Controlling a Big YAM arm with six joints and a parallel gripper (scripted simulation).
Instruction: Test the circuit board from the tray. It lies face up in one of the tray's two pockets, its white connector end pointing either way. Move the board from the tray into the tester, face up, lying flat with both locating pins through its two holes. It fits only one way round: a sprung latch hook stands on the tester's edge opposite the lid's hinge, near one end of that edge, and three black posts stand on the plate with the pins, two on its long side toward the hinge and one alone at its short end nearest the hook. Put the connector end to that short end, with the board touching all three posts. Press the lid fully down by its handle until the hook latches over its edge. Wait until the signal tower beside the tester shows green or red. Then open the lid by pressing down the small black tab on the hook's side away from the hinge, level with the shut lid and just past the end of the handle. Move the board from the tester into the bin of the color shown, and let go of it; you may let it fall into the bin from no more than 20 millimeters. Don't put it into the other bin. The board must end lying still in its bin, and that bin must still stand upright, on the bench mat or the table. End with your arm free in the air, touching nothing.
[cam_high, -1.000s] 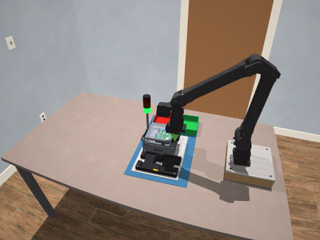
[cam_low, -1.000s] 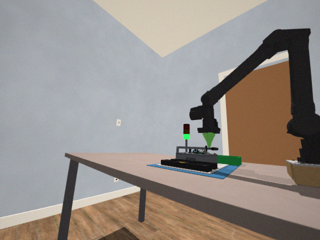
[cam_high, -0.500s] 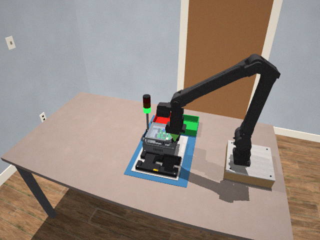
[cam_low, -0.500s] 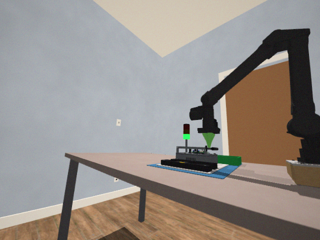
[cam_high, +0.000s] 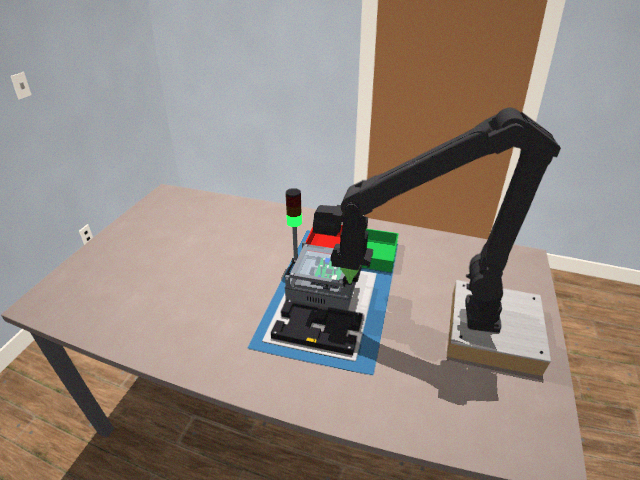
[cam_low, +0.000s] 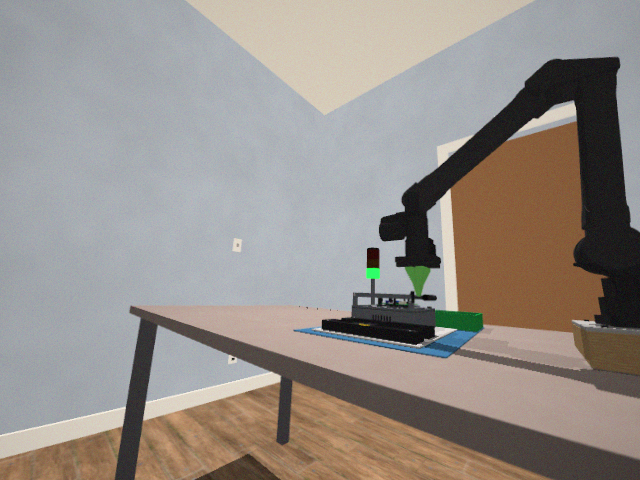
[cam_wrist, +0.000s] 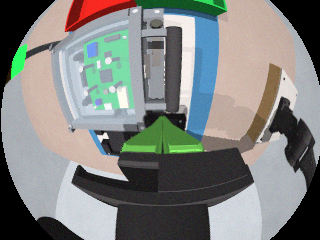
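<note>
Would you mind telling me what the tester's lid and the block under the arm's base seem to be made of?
The tester's flat lid looks like clear plastic in a grey frame: the green circuit board shows through it. The block under the arm looks like brushed metal on top, streaked grey, with tan, possibly wooden sides.

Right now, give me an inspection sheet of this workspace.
Surface: brown table carrying a blue mat.
Job's things: circuit board under the tester's shut lid; signal tower green; tray in front; red bin and green bin behind.
Clutter: nothing seen.
Grippers: gripper shut, holding nothing, tips at the handle's end.
Cables: nothing seen.
Surroundings: brown door, wall outlets, wood floor.
</note>
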